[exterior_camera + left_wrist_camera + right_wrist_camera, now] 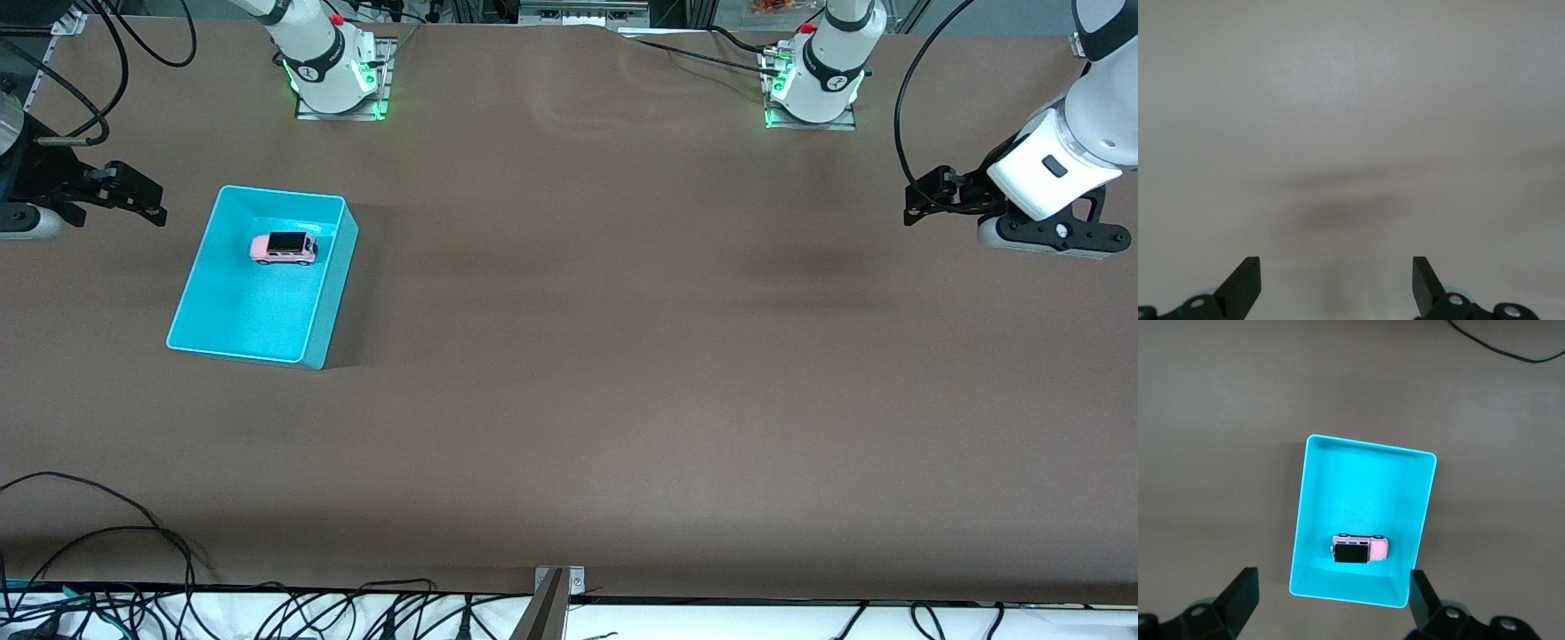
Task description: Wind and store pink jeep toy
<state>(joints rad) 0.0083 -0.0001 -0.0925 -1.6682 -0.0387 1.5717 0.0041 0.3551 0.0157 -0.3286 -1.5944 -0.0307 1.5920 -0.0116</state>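
The pink jeep toy (284,248) is found inside the turquoise bin (233,354), resting upright on its wheels on the bin floor, in the part of the bin farther from the front camera. The bin stands on the brown table (622,356) toward the right arm's end.

The right gripper (1331,600) is held in the air beside the bin, at the table's edge, with its fingers spread apart and nothing between them. The left gripper (1337,283) is held over bare table at the left arm's end, likewise spread and empty; that arm waits.

The toy is judged to be light, rigid and hard-shelled, with smooth moulded sides that may slip under a weak pinch. Its wheels are judged free to roll, so it may scoot if it is nudged from one end. A hold across the two long flanks, at mid-body between the wheels, is judged soundest; the black roof (1351,555) offers no purchase. Little clearance is seen between the toy and the nearest bin wall, so a descent from above is advised.
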